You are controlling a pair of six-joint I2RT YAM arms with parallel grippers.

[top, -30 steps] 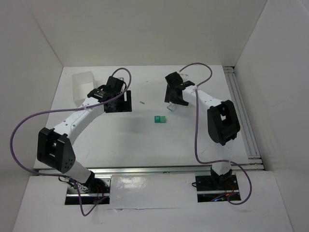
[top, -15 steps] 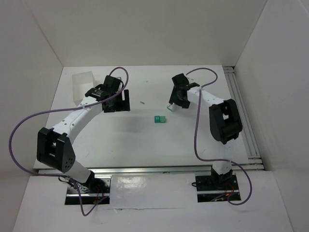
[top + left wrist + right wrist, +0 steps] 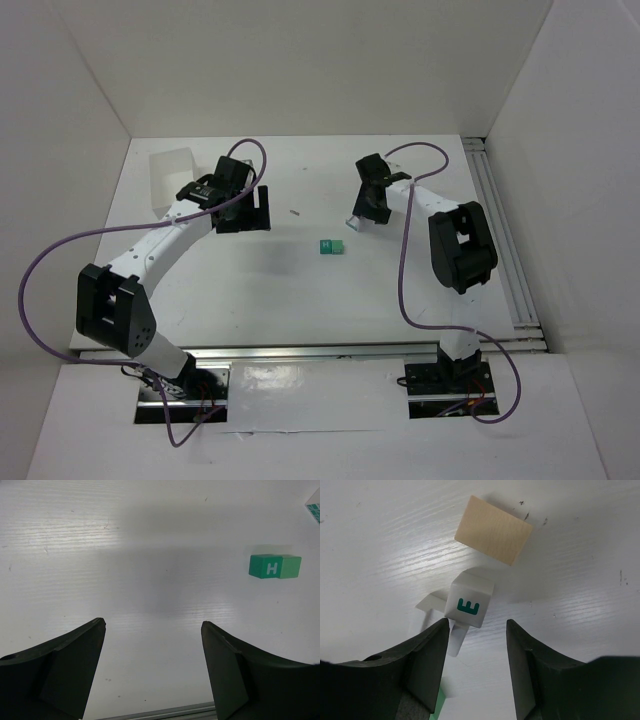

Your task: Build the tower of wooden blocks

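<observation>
Top view: the left gripper (image 3: 258,208) sits left of centre with its jaws spread. The right gripper (image 3: 357,220) is right of centre, its jaws too small to judge here. The green cube (image 3: 330,246) lies between them, slightly lower.

Left wrist: the jaws are spread wide at the bottom edge, and the green cube is upper right, well clear of them.

Right wrist: the jaws are partly spread, pinching nothing. The white cube (image 3: 470,600) is mid-frame at their tips, with the tan block (image 3: 493,530) just above it.
</observation>
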